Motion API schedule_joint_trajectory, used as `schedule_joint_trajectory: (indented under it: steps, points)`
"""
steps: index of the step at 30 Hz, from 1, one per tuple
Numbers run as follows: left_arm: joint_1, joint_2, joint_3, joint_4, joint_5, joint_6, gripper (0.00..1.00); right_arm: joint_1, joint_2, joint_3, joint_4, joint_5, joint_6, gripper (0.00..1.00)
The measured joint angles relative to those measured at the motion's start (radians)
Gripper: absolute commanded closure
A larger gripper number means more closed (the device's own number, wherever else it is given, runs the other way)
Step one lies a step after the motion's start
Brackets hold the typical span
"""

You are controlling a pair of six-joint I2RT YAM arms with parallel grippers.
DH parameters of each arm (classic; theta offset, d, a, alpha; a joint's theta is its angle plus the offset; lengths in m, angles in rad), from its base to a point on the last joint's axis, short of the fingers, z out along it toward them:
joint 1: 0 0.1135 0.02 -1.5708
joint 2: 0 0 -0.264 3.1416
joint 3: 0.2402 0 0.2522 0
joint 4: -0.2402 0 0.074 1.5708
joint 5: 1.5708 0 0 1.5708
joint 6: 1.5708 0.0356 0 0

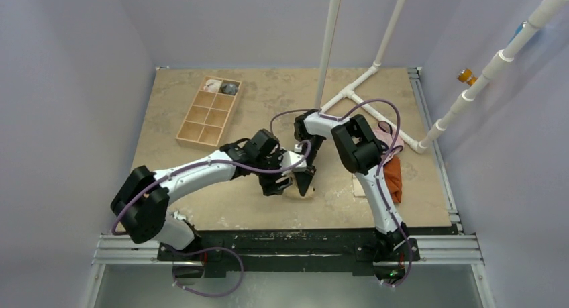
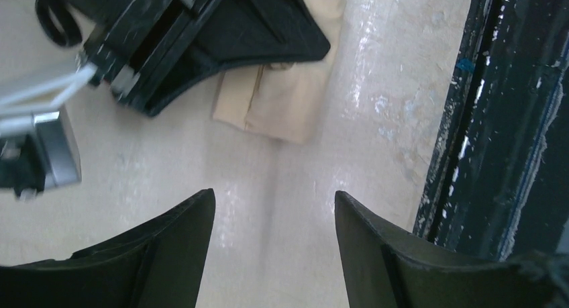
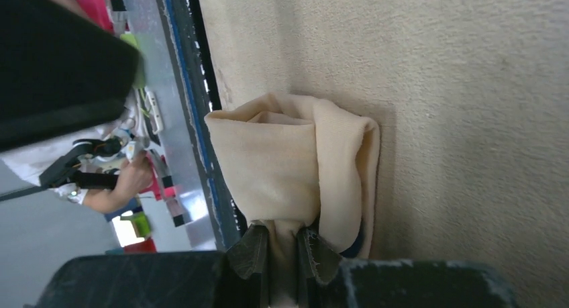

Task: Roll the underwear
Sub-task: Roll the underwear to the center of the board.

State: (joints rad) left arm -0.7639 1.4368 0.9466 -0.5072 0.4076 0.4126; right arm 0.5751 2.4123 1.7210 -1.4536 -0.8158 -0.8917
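fingers [image 3: 253,254] pinching tan underwear [image 3: 288,164], table [image 3: 470,120]

Plain tan-beige underwear [image 3: 295,160] with a sliver of dark blue edging, on a mottled sandy-beige table [image 1: 282,93]. Black right tool [image 3: 282,244] and left tool [image 2: 275,207], purple cables [image 1: 221,162]; rust-orange cloth [image 1: 394,177], pink cloth [image 1: 397,143], pale wood tray [image 1: 192,111].

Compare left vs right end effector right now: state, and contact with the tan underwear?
1. The left end effector is open with nothing between its fingers; the right end effector is shut, pinching a fold of the underwear.
2. The left hangs over bare table, short of the garment; the right is in contact with it.
Shared: both are black, two-fingered, and close together near the table's front edge.
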Motion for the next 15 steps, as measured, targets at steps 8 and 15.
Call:
schedule_joint_trajectory:
  steps: [8,15]
  points:
    - [-0.161,0.181,0.011,0.153,-0.105,0.000,0.35,0.000,0.037,0.002,-0.048,-0.023,-0.002,0.98]
    - [-0.187,0.227,0.024,0.199,-0.143,0.000,0.34,0.000,0.037,0.002,-0.050,-0.023,-0.002,0.98]
